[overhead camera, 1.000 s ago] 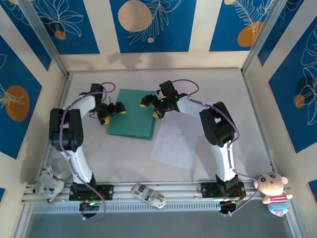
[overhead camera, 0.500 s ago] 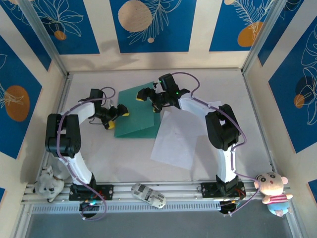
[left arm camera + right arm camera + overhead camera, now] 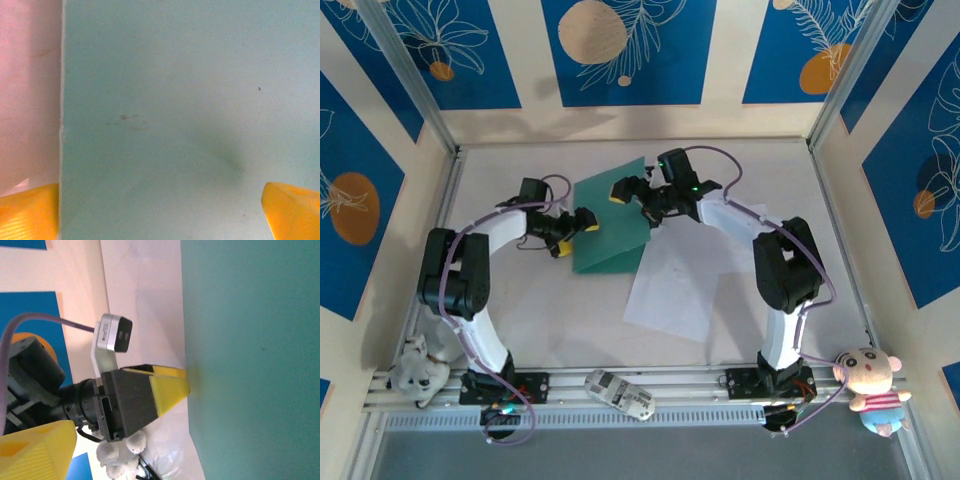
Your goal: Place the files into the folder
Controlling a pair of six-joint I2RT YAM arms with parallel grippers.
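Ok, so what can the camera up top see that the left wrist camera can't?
From the top: both arms, with the left gripper and right gripper at the green folder. You also see the white files lying beside it, a plush dog and a plush doll at the near corners.
From the left wrist: faint scuffs and a dark speck on the folder's cover, very close, between two yellow fingertips.
Both: the folder, the left gripper's wide-open yellow tips and the pale table.

Folder [image 3: 610, 240] mid-worktop [image 3: 560, 320], between left claw [image 3: 574, 236] and right claw [image 3: 638, 202]; files [image 3: 680, 285] just right of folder, nearer arm bases.
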